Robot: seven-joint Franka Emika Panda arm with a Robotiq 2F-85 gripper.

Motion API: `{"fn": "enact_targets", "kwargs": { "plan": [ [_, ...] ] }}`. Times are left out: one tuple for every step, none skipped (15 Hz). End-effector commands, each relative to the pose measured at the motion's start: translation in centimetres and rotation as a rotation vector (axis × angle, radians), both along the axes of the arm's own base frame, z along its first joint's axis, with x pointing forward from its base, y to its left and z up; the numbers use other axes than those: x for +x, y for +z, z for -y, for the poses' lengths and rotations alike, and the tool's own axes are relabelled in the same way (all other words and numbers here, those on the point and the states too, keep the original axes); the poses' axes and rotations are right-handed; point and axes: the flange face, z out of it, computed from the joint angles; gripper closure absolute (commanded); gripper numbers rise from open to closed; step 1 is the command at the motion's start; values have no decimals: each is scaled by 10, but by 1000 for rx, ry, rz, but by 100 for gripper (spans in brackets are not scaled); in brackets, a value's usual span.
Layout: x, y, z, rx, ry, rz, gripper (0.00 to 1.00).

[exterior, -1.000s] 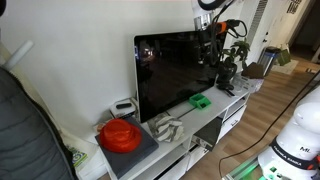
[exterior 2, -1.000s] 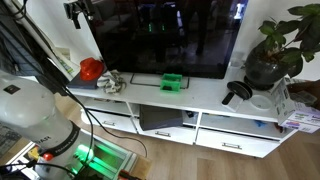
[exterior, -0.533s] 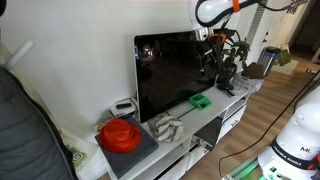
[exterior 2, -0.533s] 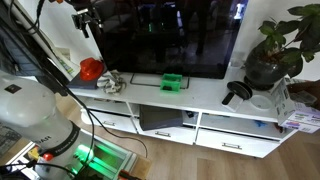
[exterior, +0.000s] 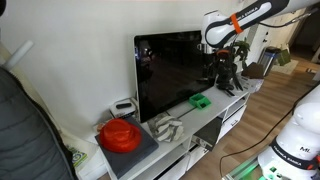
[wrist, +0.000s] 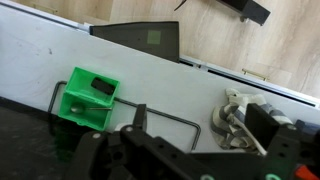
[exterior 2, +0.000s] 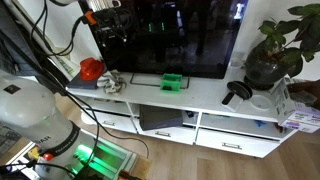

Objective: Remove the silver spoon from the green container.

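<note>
The green container (wrist: 88, 97) sits on the white cabinet top (wrist: 190, 80) in front of the TV. It also shows in both exterior views (exterior: 200, 101) (exterior 2: 172, 81). A dark piece lies inside it in the wrist view. I cannot make out a silver spoon in any view. My gripper (wrist: 200, 125) is open and empty. It hangs high above the cabinet, over the space between the green container and a crumpled striped cloth (wrist: 235, 115). In the exterior views the gripper (exterior: 219, 62) (exterior 2: 108, 25) is in front of the TV screen.
A large black TV (exterior 2: 165, 35) fills the back of the cabinet, and its wire foot (wrist: 160, 118) lies under my gripper. A round red bowl-like object (exterior: 120, 134) and the cloth (exterior: 166, 127) sit at one end. A potted plant (exterior 2: 272, 50) and a black pan (exterior 2: 236, 93) stand at the opposite end.
The arm has come down from the top of the frame and now hangs lower in front of the TV screen. Nothing on the cabinet has moved.
</note>
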Motion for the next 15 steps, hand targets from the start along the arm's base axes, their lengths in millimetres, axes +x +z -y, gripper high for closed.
{"fn": "enact_targets", "kwargs": {
  "plan": [
    [9,-31,40,48,133,35,0],
    [13,-41,51,65,126,36,0],
    [15,-51,62,82,96,31,0],
    [16,-63,72,115,52,9,0],
    [15,-73,80,135,4,-14,0],
    [13,-87,91,172,-71,-53,0],
    [12,-98,98,199,-109,-72,0],
    [11,-82,85,149,-50,-40,0],
    [11,-90,90,153,-63,-55,0],
    [12,-93,91,152,-64,-58,0],
    [12,-92,88,152,-59,-57,0],
    [12,-90,86,152,-54,-53,0],
    [13,-88,85,151,-52,-49,0],
    [13,-88,85,151,-51,-48,0],
    [13,-87,85,151,-51,-48,0]
  ]
}}
